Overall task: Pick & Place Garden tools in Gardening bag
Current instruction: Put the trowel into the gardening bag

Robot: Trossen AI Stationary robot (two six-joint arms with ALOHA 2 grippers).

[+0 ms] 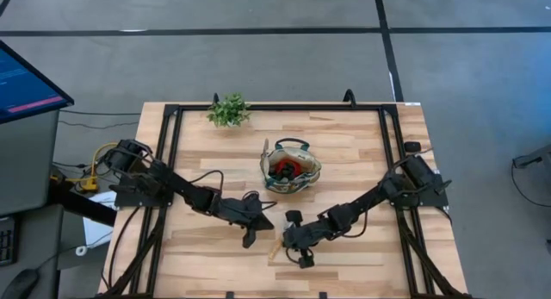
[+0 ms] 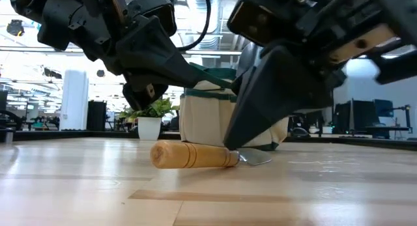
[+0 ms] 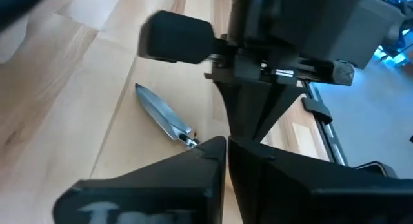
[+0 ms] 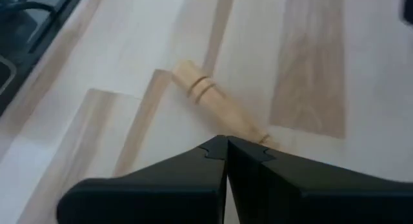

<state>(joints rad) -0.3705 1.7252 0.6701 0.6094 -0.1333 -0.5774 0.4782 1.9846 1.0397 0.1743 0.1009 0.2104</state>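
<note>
- Table [image 1: 362, 161]: bag [image 1: 291, 166] at centre, some tools inside; potted plant [image 1: 228, 109] behind, well clear.
- Left gripper [image 1: 250, 239]: clenched, empty.
- Right gripper [image 1: 303, 258]: clenched over trowel [image 2: 195, 155], holding nothing.
- Risk: closely spaced arms may collide; closed fingers could push the trowel away.
</note>
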